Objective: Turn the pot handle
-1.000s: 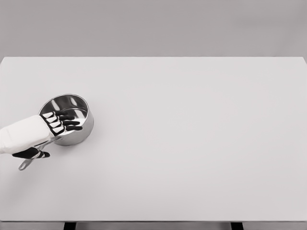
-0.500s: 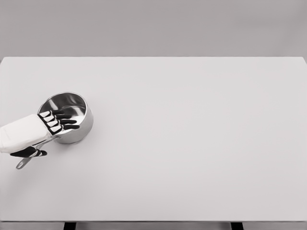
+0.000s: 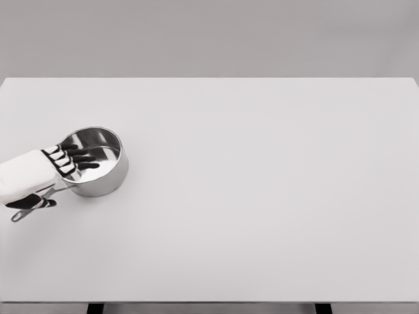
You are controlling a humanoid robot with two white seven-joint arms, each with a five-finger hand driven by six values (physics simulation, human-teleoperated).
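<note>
Steel pot [image 3: 105,173] under left robot hand [image 3: 55,171]

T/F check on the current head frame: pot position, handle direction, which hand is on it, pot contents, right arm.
1. The pot sits on the left part of the table. True.
2. The pot's handle points toward the far right corner. False: it runs toward the lower left, to the near left edge.
3. The left hand is at the pot, its dark fingers stretched over the open rim. True.
4. The pot lies tipped on its side. False: it stands upright, opening up.
5. The right arm is reaching across the table. False: no right arm is in view.
</note>
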